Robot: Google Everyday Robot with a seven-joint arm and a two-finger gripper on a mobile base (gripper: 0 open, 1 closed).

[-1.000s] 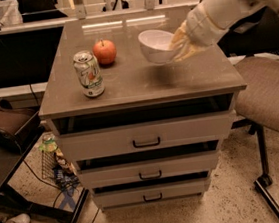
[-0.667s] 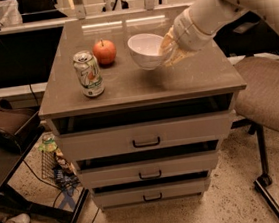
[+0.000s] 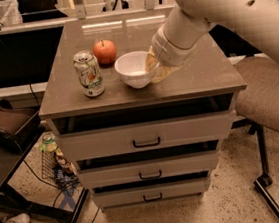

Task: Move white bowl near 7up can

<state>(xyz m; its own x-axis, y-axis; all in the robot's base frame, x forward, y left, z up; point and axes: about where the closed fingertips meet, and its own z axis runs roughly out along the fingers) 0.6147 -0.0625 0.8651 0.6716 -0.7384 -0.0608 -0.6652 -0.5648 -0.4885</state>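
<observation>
The white bowl (image 3: 134, 69) is on or just above the brown cabinet top (image 3: 201, 76), to the right of the 7up can (image 3: 89, 74), with a small gap between them. The can stands upright near the front left edge. My gripper (image 3: 153, 66) is at the bowl's right rim and is shut on it, with the white arm reaching in from the upper right. A red apple (image 3: 104, 51) sits behind and between the can and the bowl.
The cabinet has three drawers (image 3: 145, 138) below its top. A padded chair (image 3: 274, 98) stands at the right. A bag (image 3: 5, 121) and a low table are at the left, with a can (image 3: 48, 142) and clutter on the floor.
My gripper has carried the white bowl leftward and toward the front, from the right part of the top to a spot close beside the 7up can and lower down.
</observation>
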